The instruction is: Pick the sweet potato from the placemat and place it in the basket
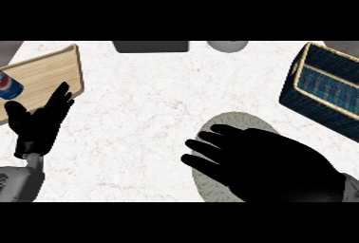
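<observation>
right robot hand spread over the grey oval placemat, fingers out straight, pointing left; covers most of the mat. sweet potato not visible, likely under the hand; cannot tell if anything is gripped. left robot hand resting at the left edge, open, fingers up, holding nothing, overlapping the corner of a wooden board. blue can lying on that board at far left. dark blue woven basket at upper right, tan rim, well apart from the mat. dark grey object and a pale round thing at the far edge of the white speckled worktop.
</observation>
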`<state>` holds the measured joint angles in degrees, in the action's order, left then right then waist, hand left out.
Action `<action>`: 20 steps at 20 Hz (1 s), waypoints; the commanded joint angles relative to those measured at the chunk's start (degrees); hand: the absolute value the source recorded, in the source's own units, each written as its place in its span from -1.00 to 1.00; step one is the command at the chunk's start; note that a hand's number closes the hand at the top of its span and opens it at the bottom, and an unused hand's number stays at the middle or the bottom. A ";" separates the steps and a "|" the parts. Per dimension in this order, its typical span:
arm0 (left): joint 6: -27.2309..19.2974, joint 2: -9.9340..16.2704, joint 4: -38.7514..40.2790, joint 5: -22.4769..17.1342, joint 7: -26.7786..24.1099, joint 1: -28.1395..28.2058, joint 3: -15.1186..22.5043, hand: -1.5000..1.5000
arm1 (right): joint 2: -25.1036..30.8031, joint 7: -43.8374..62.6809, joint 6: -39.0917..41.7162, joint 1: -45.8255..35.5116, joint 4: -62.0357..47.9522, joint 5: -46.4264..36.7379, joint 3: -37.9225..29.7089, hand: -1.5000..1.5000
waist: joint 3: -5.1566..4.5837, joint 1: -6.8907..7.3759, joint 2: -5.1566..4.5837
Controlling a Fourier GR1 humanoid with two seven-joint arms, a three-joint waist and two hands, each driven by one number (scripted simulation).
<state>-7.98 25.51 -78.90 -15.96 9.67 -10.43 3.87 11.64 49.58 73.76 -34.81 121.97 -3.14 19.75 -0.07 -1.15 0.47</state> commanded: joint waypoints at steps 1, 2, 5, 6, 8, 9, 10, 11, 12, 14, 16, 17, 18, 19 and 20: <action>0.41 -0.55 -1.91 1.29 2.79 -1.23 -0.17 0.00 | 3.27 -2.64 3.93 6.58 5.08 -3.33 -1.58 -1.00 | 0.12 1.11 -0.47; 1.26 -0.54 0.35 1.09 -0.71 0.05 -1.62 0.00 | 4.03 -0.73 3.02 11.22 10.47 -2.29 0.12 -1.00 | 0.09 0.77 -0.38; 1.88 -1.61 2.34 1.86 1.15 -2.92 -1.31 0.00 | 1.52 -8.44 0.60 15.32 11.52 -14.32 3.76 -1.00 | 0.20 1.33 -0.70; 2.89 -1.00 2.32 1.71 -1.41 -0.80 -2.50 0.00 | 0.75 -10.48 -1.13 13.75 8.46 -17.80 4.90 -1.00 | 0.20 1.73 -0.75; 3.04 -1.93 -1.22 1.07 0.64 0.04 -1.33 0.00 | 4.37 -16.46 -3.32 14.65 9.08 -20.06 3.75 -1.00 | 0.28 2.01 -0.79; 3.55 -1.47 0.03 0.89 1.41 -2.03 -1.77 0.00 | 2.24 -16.00 -6.64 14.89 7.23 -22.52 7.26 -1.00 | 0.28 1.97 -0.84; 2.80 -1.72 1.36 2.16 -0.39 -2.35 -1.93 0.00 | 3.22 -19.29 -7.84 13.34 4.87 -21.16 3.14 -1.00 | 0.26 1.92 -0.90; 3.67 -0.39 0.79 1.26 1.62 -2.67 -3.00 0.00 | 2.77 -20.33 -9.56 13.25 2.59 -22.91 4.21 -1.00 | 0.24 1.99 -0.83; 3.72 -1.60 1.71 0.79 -0.24 -2.45 -3.17 0.00 | 4.87 -23.60 -10.74 16.20 4.13 -22.95 3.58 -1.00 | 0.28 1.83 -0.92; 2.75 -2.64 1.13 3.39 -1.86 -0.22 -1.54 0.00 | 4.08 -25.92 -16.22 15.65 -0.47 -29.82 9.00 -1.00 | 0.25 2.09 -0.85; 3.81 -2.33 -0.91 2.94 0.50 0.11 -1.76 0.00 | 7.14 -31.05 -19.38 12.82 -5.93 -35.19 10.50 -1.00 | 0.18 2.05 -0.67; 3.49 -1.84 -1.35 1.88 2.73 -1.32 -2.92 0.00 | 11.40 -35.43 -21.30 14.59 -6.92 -36.96 10.90 -1.00 | 0.21 1.99 -0.70; 1.80 -3.46 0.15 3.69 1.96 -3.09 -2.08 0.00 | 10.28 -32.51 -22.25 18.61 -4.89 -39.88 16.64 -1.00 | 0.16 1.39 -0.60; 3.52 -2.05 1.19 2.40 1.07 -1.79 -4.06 0.00 | 15.28 -37.23 -25.21 21.28 -4.12 -41.38 15.47 -1.00 | 0.17 1.29 -0.59; 4.60 -1.29 -0.63 2.07 1.21 -1.36 -3.69 0.00 | 15.59 -41.04 -29.00 17.41 -12.61 -42.97 14.74 -1.00 | 0.22 2.08 -0.76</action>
<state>-4.40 23.64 -78.67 -13.66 10.63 -11.99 0.91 22.11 17.48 53.93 -17.97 117.56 -38.98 31.65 0.13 0.60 -0.22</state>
